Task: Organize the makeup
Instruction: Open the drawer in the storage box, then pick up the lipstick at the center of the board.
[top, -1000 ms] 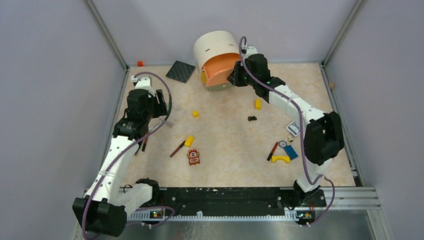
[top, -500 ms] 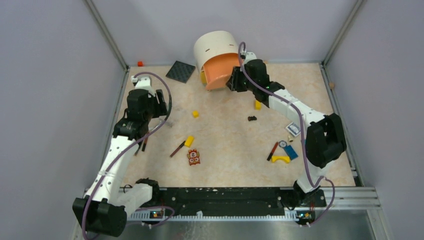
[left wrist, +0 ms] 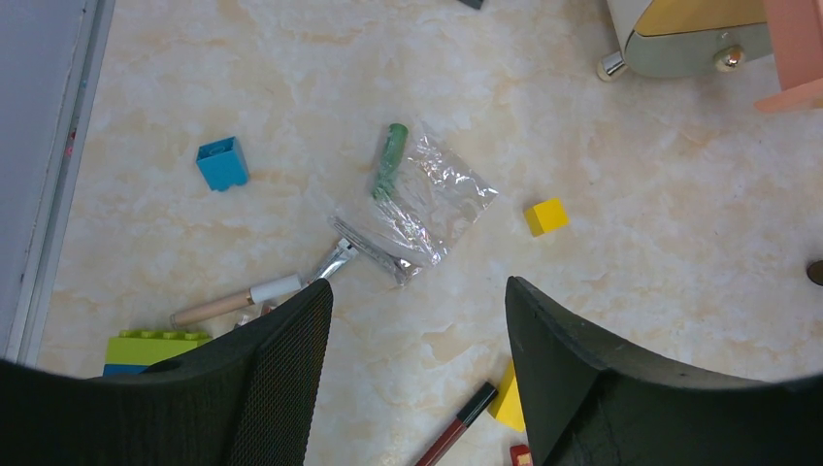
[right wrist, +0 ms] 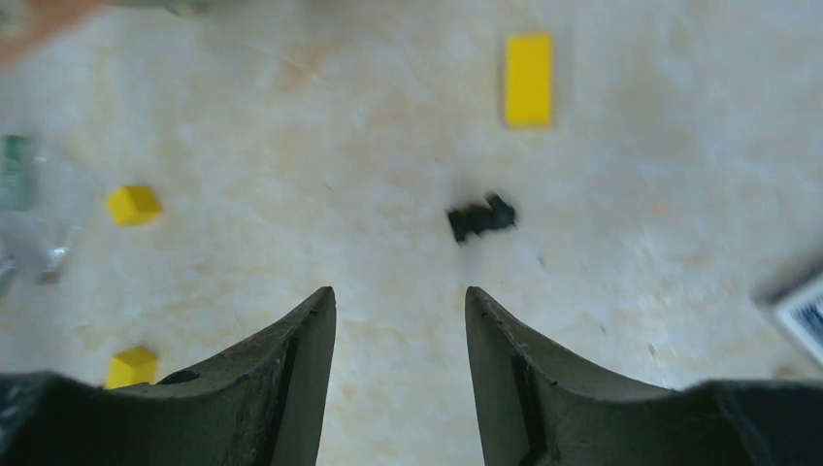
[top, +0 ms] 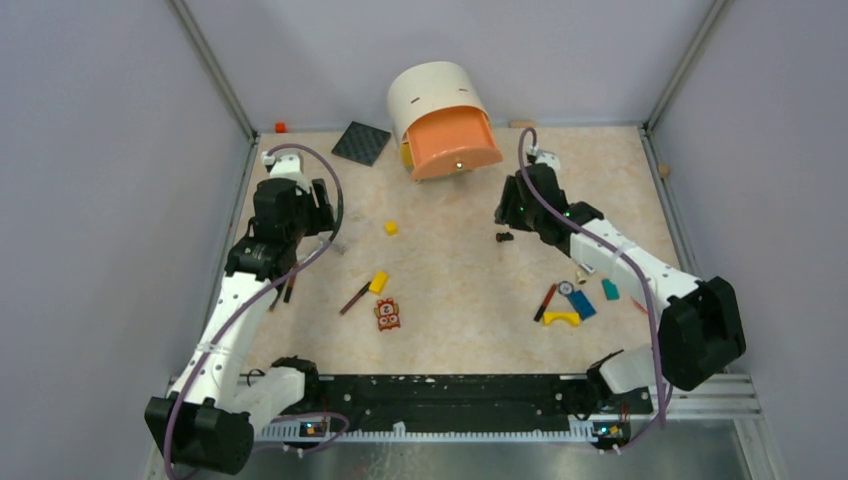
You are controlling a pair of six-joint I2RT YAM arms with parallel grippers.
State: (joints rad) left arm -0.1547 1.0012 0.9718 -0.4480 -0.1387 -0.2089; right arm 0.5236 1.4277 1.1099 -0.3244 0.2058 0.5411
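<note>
Presently both pincers stand open and carry nothing. The left pincer (left wrist: 417,289) hangs over the left part of the counter (top: 450,280), its jaws spread wide. Just beyond them lies the green tube (left wrist: 391,160), which rests against the left edge of a crumpled clear wrapper (left wrist: 432,206). A yellow cube (left wrist: 546,216) sits to the right of the wrapper, apart from it. A red stick (left wrist: 456,425) lies near of the wrapper, just beside a yellow block (left wrist: 507,398). A dark stick (top: 288,290) lies at the left edge of the counter, partly under the left arm. The right pincer (right wrist: 398,296) hovers right of centre with a moderate gap between its jaws. A small black item (right wrist: 480,218) lies on the counter just ahead of them, untouched. The right wrist view is blurred, and only a corner of the white box (right wrist: 801,309) shows at its right edge. A second red stick (top: 545,302) lies at the near right, beside a yellow arch (top: 561,319) and a blue block (top: 582,305). The black square compact (top: 360,143) lies at the far left. At far centre stands a cream cabinet (top: 430,90) with its orange drawer (top: 455,140) pulled out. An owl tile (top: 387,314) lies near centre.
</note>
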